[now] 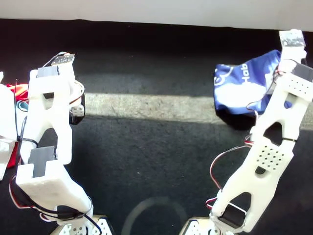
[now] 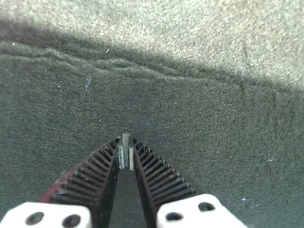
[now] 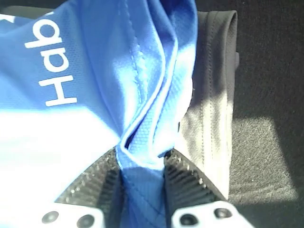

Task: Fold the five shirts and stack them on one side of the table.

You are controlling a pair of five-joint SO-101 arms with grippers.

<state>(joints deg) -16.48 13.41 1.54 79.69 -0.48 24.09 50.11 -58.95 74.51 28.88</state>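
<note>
Far left, table edge: a patch of red cloth [image 1: 17, 92] lies beside white cloth [image 1: 4, 122]. Both are cut off by the frame, and it cannot be told whether they are shirts.

Left: the left arm [image 1: 49, 112] stands over the dark, felt-like table [image 1: 156, 161], well apart from the shirts on the right. In its wrist view the left jaws are closed tip to tip and hold nothing. Bare table [image 2: 199, 118] lies beneath them, and a faint wrinkle runs along the shadow line.

Centre: a band of sunlight [image 1: 161, 106] crosses the table from side to side between the two arms.

Right: the blue shirt [image 1: 239, 88], blue and white with white lettering, lies bunched at the far right of the table, partly in the sunlight. The right arm [image 1: 274, 147] stretches out to it, its far end over the shirt's right edge. In the right wrist view the right jaws are clamped on a raised fold of the blue shirt [image 3: 104, 71], and the fabric is pinched into a ridge between the ribbed pads. Just beside that fold, and partly under it, lies a black shirt [image 3: 213, 95] folded flat, with one stitched edge showing against the table.
</note>
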